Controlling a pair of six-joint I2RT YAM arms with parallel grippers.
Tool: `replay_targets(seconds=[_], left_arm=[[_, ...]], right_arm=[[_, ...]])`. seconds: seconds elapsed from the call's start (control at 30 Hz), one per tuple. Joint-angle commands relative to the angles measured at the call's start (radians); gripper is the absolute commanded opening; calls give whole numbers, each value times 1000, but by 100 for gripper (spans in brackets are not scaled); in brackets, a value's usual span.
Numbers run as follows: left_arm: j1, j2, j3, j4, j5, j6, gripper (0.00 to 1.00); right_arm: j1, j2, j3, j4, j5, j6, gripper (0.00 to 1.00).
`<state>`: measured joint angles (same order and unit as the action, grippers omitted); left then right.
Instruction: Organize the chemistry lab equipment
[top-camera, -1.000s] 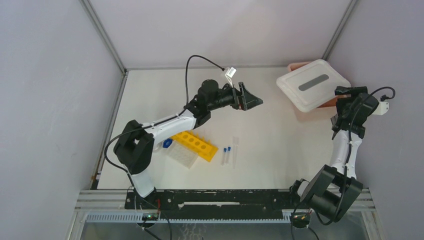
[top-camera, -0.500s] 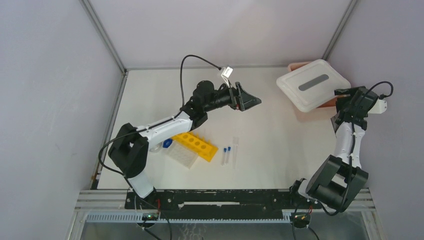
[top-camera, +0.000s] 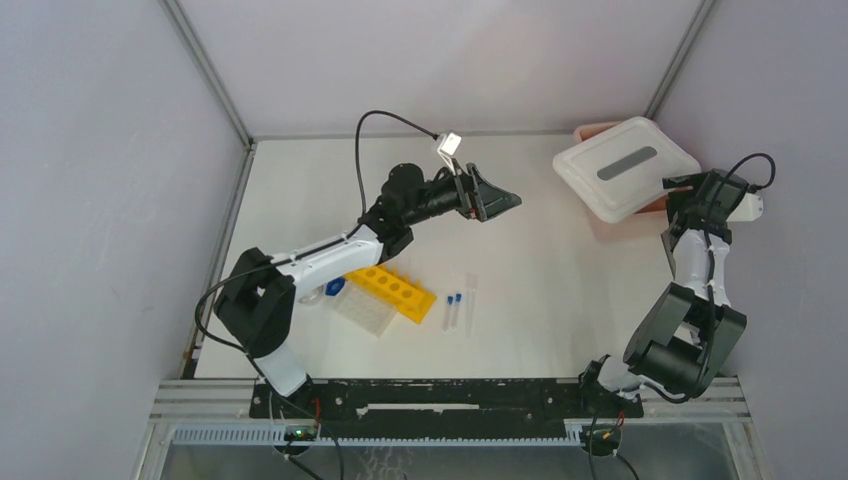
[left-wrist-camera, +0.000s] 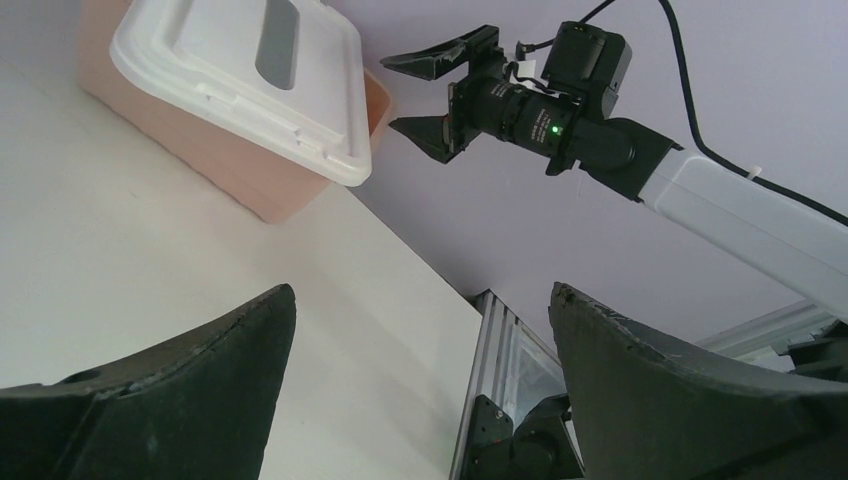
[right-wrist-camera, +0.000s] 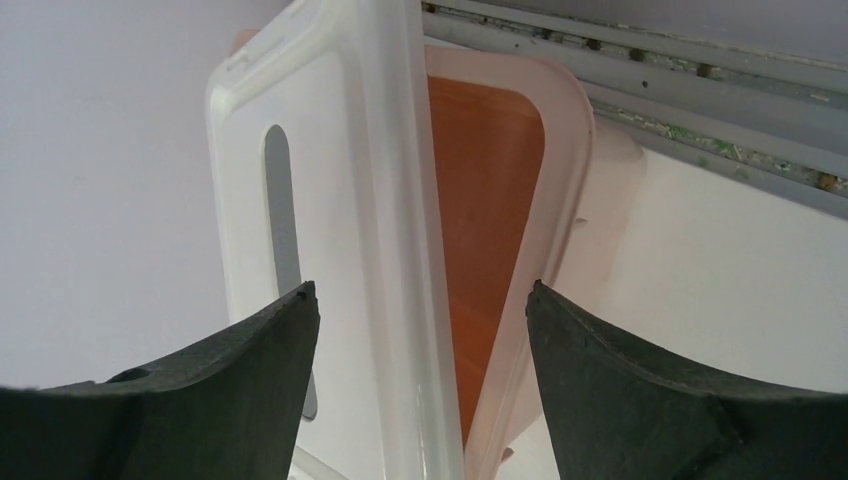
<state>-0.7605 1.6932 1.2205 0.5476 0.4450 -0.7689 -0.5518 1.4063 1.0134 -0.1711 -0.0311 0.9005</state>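
The yellow tube rack (top-camera: 390, 291) lies at the front left of the table, beside the clear well plate (top-camera: 362, 311). Two blue-capped vials (top-camera: 452, 300) and a thin clear tube (top-camera: 470, 296) lie just right of the rack. My left gripper (top-camera: 505, 203) (left-wrist-camera: 422, 295) hangs open and empty above the table's middle, pointing at the pink box. My right gripper (top-camera: 675, 188) (right-wrist-camera: 422, 290) is open at the box's right side. In the right wrist view the lid's edge and the box rim show between its jaws.
The pink box (top-camera: 655, 205) (left-wrist-camera: 250, 170) (right-wrist-camera: 490, 200) stands in the back right corner. Its white lid (top-camera: 627, 168) (left-wrist-camera: 220, 70) (right-wrist-camera: 340, 200) has a grey slot and sits askew, baring the inside. Walls close in on both sides and the back.
My right gripper has moved down and left, closer to the lid's right edge, as its arm straightened. My left gripper drifted slightly upward. Both stayed open.
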Motion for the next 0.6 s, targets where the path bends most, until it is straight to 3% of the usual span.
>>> replay_targets(seconds=[0.0, 0.57], left_arm=[[10, -43, -35, 87, 10, -26, 100], [25, -11, -48, 170, 32, -81, 100]], right_arm=[[7, 14, 69, 36, 11, -4, 82], [51, 13, 66, 79, 31, 10, 82]])
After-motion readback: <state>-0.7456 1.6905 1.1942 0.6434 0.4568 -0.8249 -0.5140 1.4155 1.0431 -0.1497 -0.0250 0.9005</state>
